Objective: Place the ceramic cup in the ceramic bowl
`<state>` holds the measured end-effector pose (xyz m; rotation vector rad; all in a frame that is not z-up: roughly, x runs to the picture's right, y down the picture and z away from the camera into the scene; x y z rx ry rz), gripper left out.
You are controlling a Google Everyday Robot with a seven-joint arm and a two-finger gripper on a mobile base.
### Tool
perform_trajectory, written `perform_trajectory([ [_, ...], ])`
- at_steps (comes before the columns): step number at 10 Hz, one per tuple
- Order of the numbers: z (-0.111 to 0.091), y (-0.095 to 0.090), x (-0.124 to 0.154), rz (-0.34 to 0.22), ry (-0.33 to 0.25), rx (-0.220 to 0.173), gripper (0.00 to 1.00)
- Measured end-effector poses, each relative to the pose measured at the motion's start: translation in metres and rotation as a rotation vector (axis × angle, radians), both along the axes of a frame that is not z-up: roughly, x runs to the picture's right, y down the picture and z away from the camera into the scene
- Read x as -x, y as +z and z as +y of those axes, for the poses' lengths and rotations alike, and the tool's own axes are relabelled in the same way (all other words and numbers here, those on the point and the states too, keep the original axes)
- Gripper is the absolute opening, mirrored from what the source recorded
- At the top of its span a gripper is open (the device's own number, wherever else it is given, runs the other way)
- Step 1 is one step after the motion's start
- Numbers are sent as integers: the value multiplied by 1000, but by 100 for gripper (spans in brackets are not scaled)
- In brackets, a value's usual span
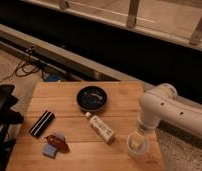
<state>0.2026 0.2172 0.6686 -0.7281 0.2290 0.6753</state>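
Observation:
The ceramic cup (136, 145) is a small pale round cup standing near the front right corner of the wooden table (69, 92). My gripper (138, 139) hangs straight down from the white arm (164, 107), right over the cup. The ceramic bowl (92, 98) is a shallow glossy dark bowl at the table's back middle, up and to the left of the cup and apart from it.
A white bottle with a label (100, 128) lies on its side between bowl and cup. A black rectangular box (41, 123) lies at the left. A red object (57, 141) and a small blue-grey block (49, 150) sit front left. Cables (29, 67) lie on the floor behind.

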Motion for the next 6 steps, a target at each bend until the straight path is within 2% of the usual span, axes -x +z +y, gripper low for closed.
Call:
perform_trajectory([
  [3, 7, 20, -14, 47, 31, 0, 80],
  [6, 13, 32, -33, 92, 71, 11, 80],
])
